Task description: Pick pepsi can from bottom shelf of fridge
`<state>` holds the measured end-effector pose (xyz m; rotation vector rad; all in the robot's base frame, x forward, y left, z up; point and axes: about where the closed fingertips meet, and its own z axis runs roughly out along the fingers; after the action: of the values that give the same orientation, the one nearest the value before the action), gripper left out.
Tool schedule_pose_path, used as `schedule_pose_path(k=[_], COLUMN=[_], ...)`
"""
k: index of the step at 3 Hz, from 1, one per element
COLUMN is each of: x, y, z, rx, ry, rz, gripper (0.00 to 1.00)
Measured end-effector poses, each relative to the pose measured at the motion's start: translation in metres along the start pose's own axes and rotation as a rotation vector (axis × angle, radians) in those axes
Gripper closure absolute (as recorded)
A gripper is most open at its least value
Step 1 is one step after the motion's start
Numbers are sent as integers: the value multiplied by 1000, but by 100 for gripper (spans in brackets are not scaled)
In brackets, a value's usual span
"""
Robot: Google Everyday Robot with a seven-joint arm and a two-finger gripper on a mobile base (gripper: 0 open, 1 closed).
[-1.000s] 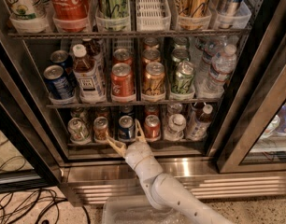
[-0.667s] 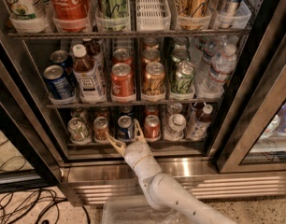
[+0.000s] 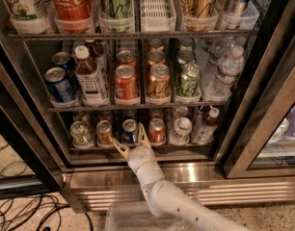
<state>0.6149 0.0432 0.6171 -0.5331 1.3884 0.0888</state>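
The pepsi can [image 3: 129, 131] is dark blue with a silver top and stands at the front of the bottom shelf [image 3: 186, 152] of the fridge [image 3: 195, 173]. It is between an orange-gold can [image 3: 104, 132] on its left and a red can [image 3: 156, 130] on its right. My gripper [image 3: 132, 142] is at the shelf's front edge, just below and in front of the pepsi can. It is open, with one finger low at the can's left and the other finger [image 3: 143, 134] up beside its right side. The white arm [image 3: 157, 191] rises from the lower right.
A silver can [image 3: 80, 133] and small water bottles [image 3: 205, 125] share the bottom shelf. The middle shelf [image 3: 138, 105] holds several cans and bottles just above my gripper. An open glass door [image 3: 263, 129] stands at the left. Cables [image 3: 22, 211] lie on the floor at the left. A clear bin [image 3: 126, 219] sits below.
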Motion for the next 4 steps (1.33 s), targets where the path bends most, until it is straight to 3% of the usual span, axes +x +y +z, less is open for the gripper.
schedule_pose_path(k=[1,3,4], x=[3,11,22], y=[-7,-10,-8], z=[0,6,9], rx=[41,53,44], ry=[18,54,87], rz=[-31,-20,-9], gripper=[28,34,47])
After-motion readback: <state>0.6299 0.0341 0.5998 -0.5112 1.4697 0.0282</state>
